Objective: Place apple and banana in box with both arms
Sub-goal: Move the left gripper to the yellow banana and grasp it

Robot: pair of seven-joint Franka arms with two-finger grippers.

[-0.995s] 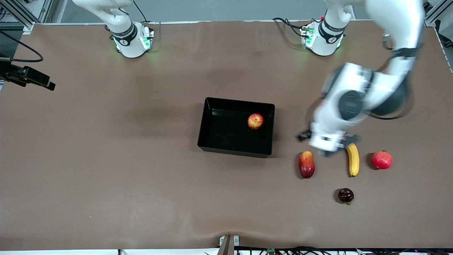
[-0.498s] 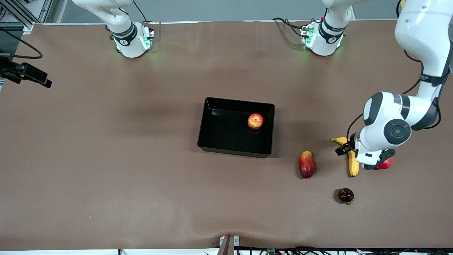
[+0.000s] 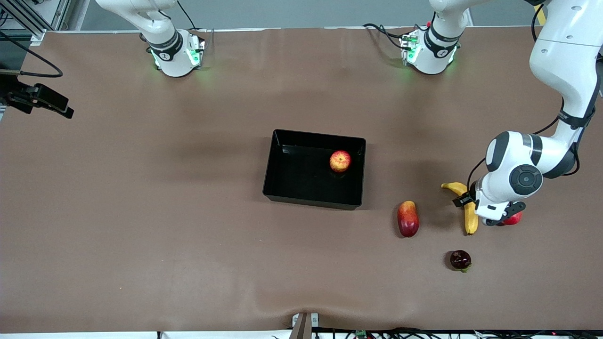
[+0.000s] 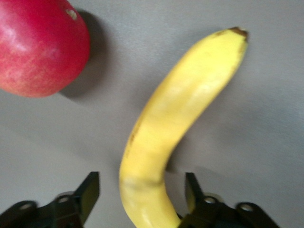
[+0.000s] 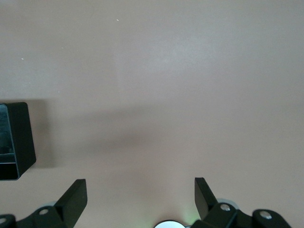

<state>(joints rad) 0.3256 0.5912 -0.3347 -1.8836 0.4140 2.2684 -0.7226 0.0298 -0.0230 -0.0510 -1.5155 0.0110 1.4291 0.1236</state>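
The apple (image 3: pixel 339 161) lies inside the black box (image 3: pixel 301 200), near the wall at the left arm's end. The banana (image 3: pixel 470 217) lies on the table at the left arm's end, nearer to the front camera than the box. My left gripper (image 4: pixel 142 194) is open and low over the banana (image 4: pixel 175 118), with one finger (image 4: pixel 88 192) on each side of it. My right gripper (image 5: pixel 140 190) is open and empty above bare table. One corner of the box (image 5: pixel 19 142) shows in the right wrist view.
A pink-red round fruit (image 3: pixel 514 218) lies beside the banana, partly hidden by the left hand, and also shows in the left wrist view (image 4: pixel 40 45). An oblong red-yellow fruit (image 3: pixel 408 218) and a dark fruit (image 3: pixel 460 260) lie nearby. The black thing at the right arm's end is my right gripper, held above the table.
My left arm has swung from beside the oblong fruit to over the banana and settled low on it. The apple, box and fruits have not moved.
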